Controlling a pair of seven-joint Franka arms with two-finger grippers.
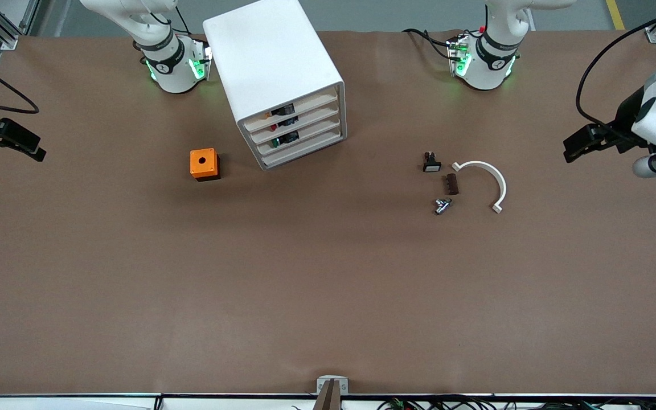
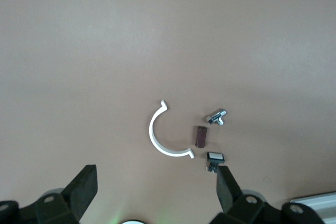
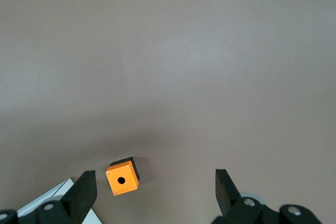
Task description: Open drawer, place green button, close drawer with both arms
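Note:
The white cabinet stands between the two arm bases, all four drawers pushed in. The third drawer is shut. The green-capped button shows just above that drawer's front lip, inside it. My left gripper is open and empty, up over the left arm's end of the table. In the left wrist view it is above bare table near several small parts. My right gripper is open and empty over the right arm's end of the table. In the right wrist view it is high above the orange box.
The orange box with a hole sits beside the cabinet toward the right arm's end. Toward the left arm's end lie a black pushbutton with a white cap, a brown piece, a metal part and a white arc.

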